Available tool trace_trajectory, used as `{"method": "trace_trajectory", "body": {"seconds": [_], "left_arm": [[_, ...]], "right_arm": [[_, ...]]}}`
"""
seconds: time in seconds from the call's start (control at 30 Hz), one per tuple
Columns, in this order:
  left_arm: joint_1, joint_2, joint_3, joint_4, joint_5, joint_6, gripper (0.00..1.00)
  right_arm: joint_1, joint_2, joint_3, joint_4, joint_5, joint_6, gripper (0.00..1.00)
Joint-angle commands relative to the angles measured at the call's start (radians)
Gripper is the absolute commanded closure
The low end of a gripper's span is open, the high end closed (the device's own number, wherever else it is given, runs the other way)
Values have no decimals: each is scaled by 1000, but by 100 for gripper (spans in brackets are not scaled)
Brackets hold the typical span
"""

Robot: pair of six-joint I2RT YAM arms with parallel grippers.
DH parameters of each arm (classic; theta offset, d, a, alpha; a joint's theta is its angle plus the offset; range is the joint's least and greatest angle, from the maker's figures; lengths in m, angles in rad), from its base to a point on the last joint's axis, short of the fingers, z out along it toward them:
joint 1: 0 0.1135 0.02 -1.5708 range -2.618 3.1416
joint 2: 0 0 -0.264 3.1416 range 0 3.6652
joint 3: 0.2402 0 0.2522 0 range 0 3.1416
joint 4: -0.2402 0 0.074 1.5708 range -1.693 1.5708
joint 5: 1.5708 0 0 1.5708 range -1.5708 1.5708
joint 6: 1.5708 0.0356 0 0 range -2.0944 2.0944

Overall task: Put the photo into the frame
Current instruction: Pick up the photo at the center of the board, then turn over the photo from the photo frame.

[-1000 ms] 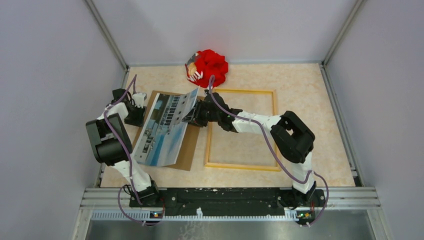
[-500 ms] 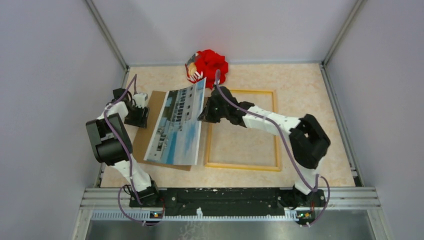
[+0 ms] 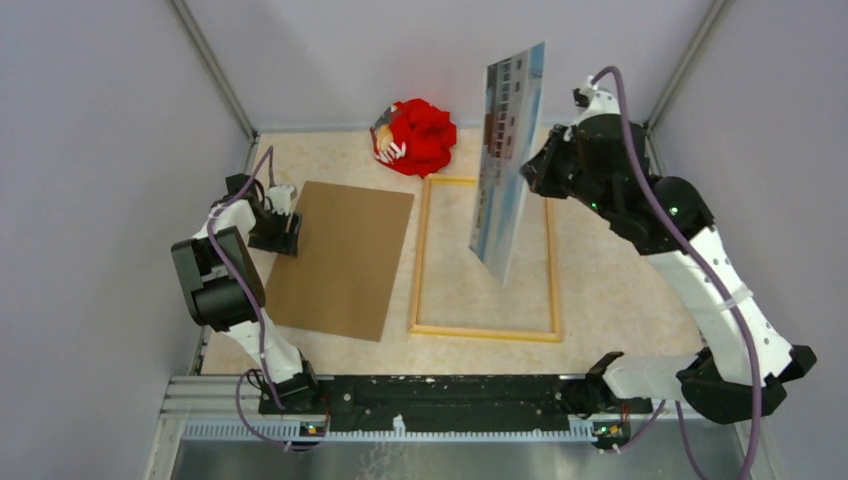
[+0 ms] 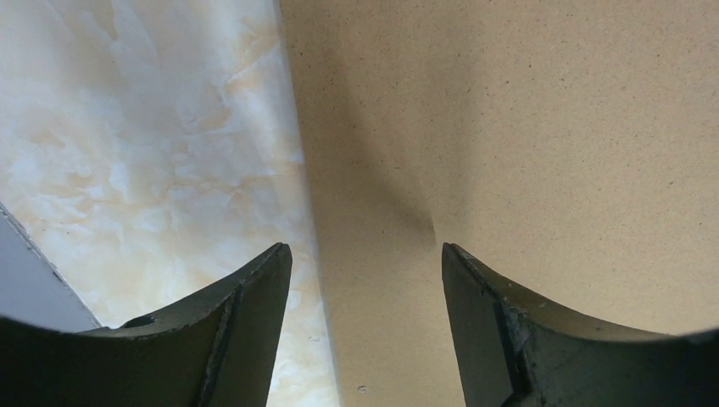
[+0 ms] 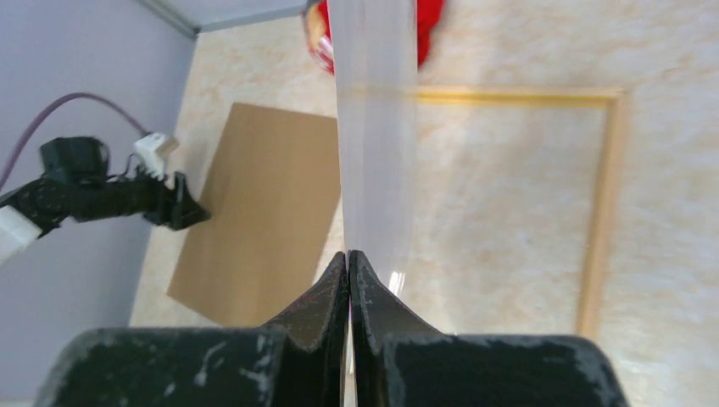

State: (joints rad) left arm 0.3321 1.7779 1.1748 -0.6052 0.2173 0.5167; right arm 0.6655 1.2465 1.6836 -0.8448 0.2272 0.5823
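Right now the right claw (image 5: 349, 254) is pinched fully shut on one edge of the large rectangular print of a pale building under blue sky (image 3: 508, 160). It holds the print clear of the bench (image 3: 620, 300), steeply tilted and almost edge-on to the wrist camera. The thin bright-yellow rectangular frame (image 3: 484, 332) lies flat below the print, its long axis running near to far. The print's long axis stands close to upright, so by this reading the sheet must be laid over flat and squared to that opening. The right arm is the nearer one. The left claw (image 4: 366, 254) gapes wide and empty over the left edge of the plain brown backing board (image 3: 345, 255), which lies just left of the frame. No brand, label or legible writing shows anywhere.
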Motion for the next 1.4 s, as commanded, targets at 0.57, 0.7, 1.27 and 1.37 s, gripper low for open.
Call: {"method": "trace_trajectory", "body": {"seconds": [0.57, 0.7, 1.27, 1.37], "left_arm": [[-3, -39, -7, 5, 13, -6, 30], [-4, -40, 2, 0, 16, -8, 30], [-5, -64, -4, -4, 39, -8, 30], [-4, -64, -9, 1, 38, -4, 30]], "right_arm": [[12, 189, 356, -616, 333, -119, 100], [30, 230, 258, -542, 284, -122, 100], [110, 548, 167, -170, 15, 28, 100], [111, 577, 124, -125, 6, 106, 100]]}}
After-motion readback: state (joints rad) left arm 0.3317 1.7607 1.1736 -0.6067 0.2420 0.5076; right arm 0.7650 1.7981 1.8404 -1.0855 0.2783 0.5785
